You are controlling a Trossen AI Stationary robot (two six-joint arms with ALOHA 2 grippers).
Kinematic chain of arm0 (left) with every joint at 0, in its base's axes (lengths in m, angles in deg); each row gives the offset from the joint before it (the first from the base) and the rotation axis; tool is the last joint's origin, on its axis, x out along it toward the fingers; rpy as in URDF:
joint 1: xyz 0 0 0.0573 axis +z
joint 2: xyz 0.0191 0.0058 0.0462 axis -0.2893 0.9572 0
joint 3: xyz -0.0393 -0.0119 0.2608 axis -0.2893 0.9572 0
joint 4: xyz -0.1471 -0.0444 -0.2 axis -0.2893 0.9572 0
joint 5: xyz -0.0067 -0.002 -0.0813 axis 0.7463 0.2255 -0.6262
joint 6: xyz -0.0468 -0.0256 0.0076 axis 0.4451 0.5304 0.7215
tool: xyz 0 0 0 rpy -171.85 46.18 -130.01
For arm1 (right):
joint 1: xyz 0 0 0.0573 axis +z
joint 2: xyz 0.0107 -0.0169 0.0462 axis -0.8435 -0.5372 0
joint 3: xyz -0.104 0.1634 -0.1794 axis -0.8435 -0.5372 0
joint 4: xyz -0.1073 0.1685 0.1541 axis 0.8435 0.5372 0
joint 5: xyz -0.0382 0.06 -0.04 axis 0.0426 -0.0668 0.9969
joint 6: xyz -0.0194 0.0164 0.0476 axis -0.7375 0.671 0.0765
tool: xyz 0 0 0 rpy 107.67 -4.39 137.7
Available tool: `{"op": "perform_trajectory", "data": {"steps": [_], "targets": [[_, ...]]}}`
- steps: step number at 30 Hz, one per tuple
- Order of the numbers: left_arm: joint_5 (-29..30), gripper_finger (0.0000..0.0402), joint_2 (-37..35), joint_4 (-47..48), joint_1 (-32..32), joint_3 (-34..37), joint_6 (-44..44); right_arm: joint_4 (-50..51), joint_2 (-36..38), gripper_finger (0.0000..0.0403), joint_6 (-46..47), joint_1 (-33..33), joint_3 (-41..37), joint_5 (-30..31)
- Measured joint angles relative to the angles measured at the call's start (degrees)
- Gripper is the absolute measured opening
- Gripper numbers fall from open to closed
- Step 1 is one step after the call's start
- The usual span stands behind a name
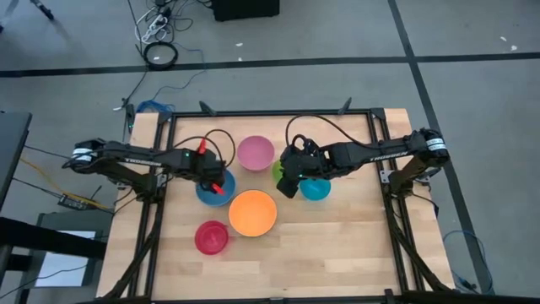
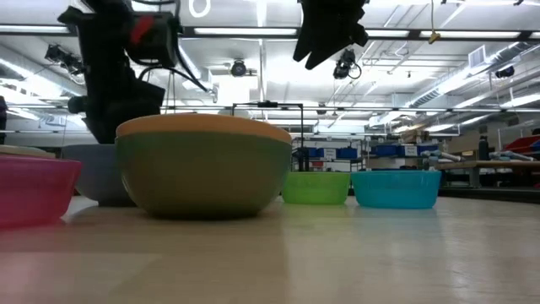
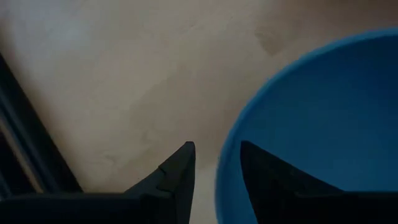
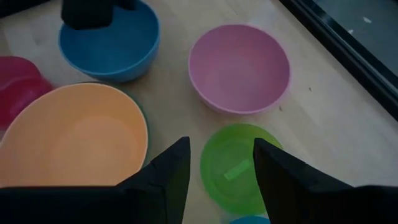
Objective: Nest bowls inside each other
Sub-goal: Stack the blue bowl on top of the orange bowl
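- On the wooden worktop (image 1: pixel 337 245), one nesting looked done: the orange bowl (image 1: pixel 252 212) sat inside the dark green bowl (image 2: pixel 202 173).
- Five bowls remained single: the pink bowl (image 1: pixel 255 153), blue bowl (image 1: pixel 214 187), red bowl (image 1: pixel 211 237), lime green bowl (image 4: pixel 235 167) and teal bowl (image 1: pixel 317 189).
- The left hand (image 3: pixel 216 177) straddled the blue bowl's rim, one finger outside and one inside, a gap showing between them; whether it gripped the wall could not be told.
- The right hand (image 4: pixel 219 168) hung above the lime green bowl, fingers spread and holding nothing.
- Most of the task therefore seemed left.
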Motion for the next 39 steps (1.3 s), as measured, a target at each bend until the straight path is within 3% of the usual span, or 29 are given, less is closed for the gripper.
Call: {"op": "perform_trajectory", "data": {"steps": [5, 11, 13, 25, 32, 39], "targets": [[1.2, 0.0116, 3.9, -0.9, 0.1, 0.0, -2.4, 0.1, 0.0, 0.0162, 0.0, 0.0, 0.0, 0.0], [1.3, 0.0027, 5.0, -6.4, 0.1, -0.3, -6.0, 0.1, 0.0, 0.0162, 0.0, 0.0, 0.0, 0.0], [1.5, 0.0014, 4.3, -7.7, 0.4, -0.3, -7.4, 0.1, 0.0, 0.0162, 0.0, 0.0, 0.0, 0.0], [3.7, 0.0009, -7.7, -6.2, 0.7, -9.5, -14.9, 0.9, 0.0, 0.0162, -0.1, -0.1, 0.0, 0.3], [-5.7, 0.0008, -6.1, -14.8, -5.2, -10.4, -14.8, 1.7, 0.0, 0.0162, 0.0, -0.1, 0.0, 0.7], [-8.3, 0.0022, 0.4, -18.0, -9.3, -10.3, -11.7, 2.6, 0.0, 0.0162, 0.0, -0.1, 0.0, 0.7]]}}
